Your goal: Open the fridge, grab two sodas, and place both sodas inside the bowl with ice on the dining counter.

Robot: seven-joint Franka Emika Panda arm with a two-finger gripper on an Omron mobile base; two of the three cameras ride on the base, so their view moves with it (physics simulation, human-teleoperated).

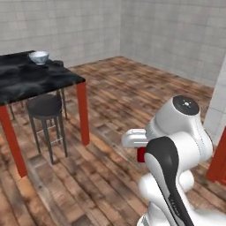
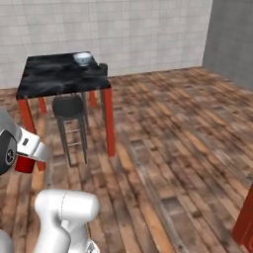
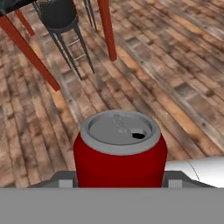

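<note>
1. Centrally, the gripper (image 3: 119,186) is clamped on the red can (image 3: 120,148), which stands upright between its jaws with the silver top and pull tab facing up; the can (image 2: 24,163) shows red beside the white arm.
2. Ahead, the dining counter (image 1: 26,81), black with white veining on red legs, carries the bowl with ice (image 1: 39,57) near its far corner, well apart from the can.
3. Beneath the counter stands a dark round stool (image 1: 44,107) on the wooden plank floor (image 1: 132,97).
</note>
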